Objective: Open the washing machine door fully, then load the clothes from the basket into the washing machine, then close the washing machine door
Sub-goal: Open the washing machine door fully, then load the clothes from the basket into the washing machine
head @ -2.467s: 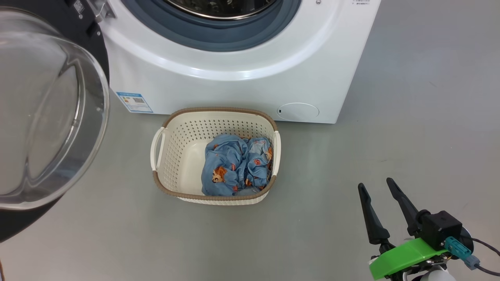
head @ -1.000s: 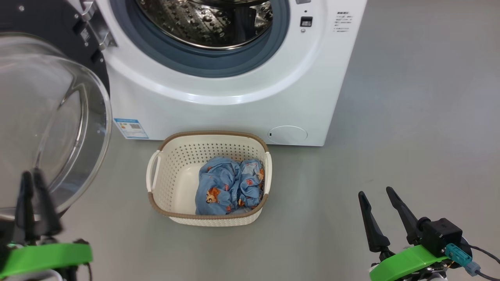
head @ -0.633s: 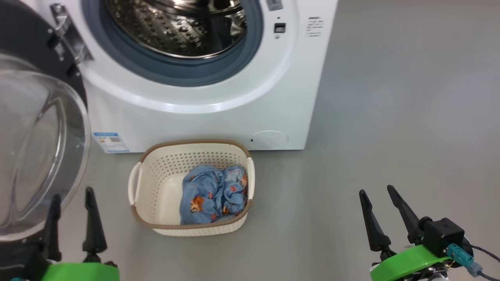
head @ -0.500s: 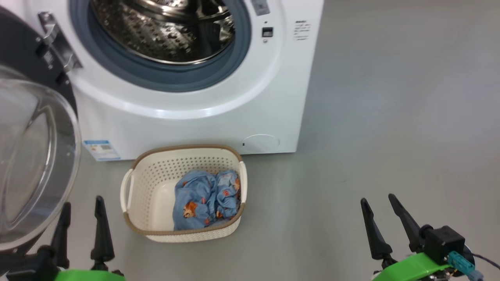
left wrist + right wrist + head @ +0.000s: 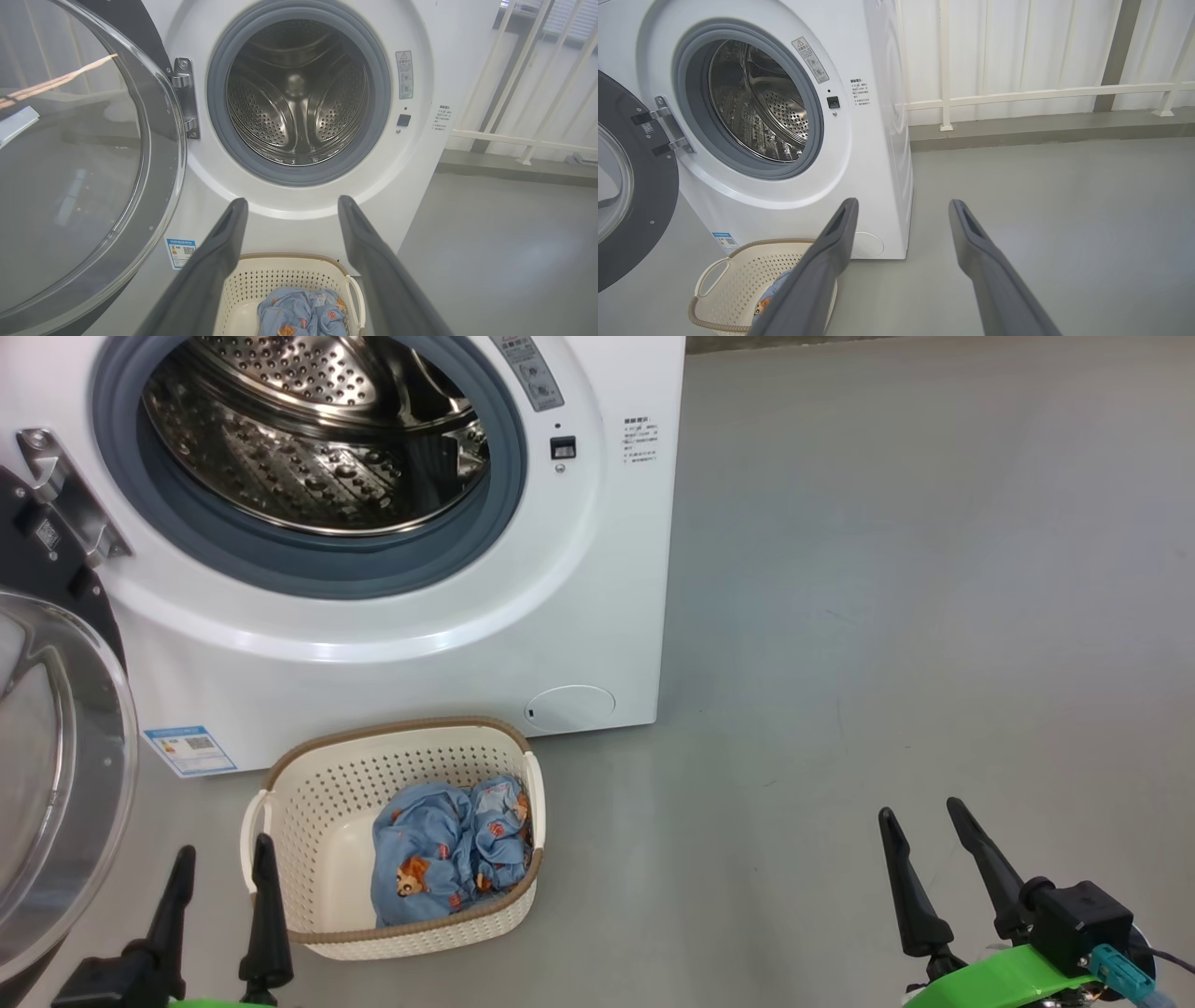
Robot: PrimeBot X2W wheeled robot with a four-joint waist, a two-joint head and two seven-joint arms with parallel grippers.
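Nearest to us, our left pincer (image 5: 222, 854) and our right pincer (image 5: 920, 812) both hover above the grey floor (image 5: 840, 644), dark fingers spread wide and nothing between them. In the head view the left one shows by the near left corner of the basket (image 5: 313, 784), and the right one is well apart from it. Just beyond, the basket stands on the floor close before the washing machine (image 5: 392, 653), and the clothes (image 5: 439, 849), a crumpled blue bundle with small orange figures, lie in its right half. We judge the first step done or nearly so: the washing machine door (image 5: 56, 775) is swung out to the left on its hinge (image 5: 65, 513), leaving the mouth and its grey-blue seal (image 5: 308, 579) unobstructed. Further in, the steel drum (image 5: 308, 448) looks empty as far as we can see, so loading has not begun and closing comes after that; the next move, we think, is a reach down into the basket. Some things escape us. The door is cut off by the left edge of the head view, so we cannot tell whether it is at its full swing. The bundle may be one garment or several, and the lowest front part of the drum hides behind the seal's lip.
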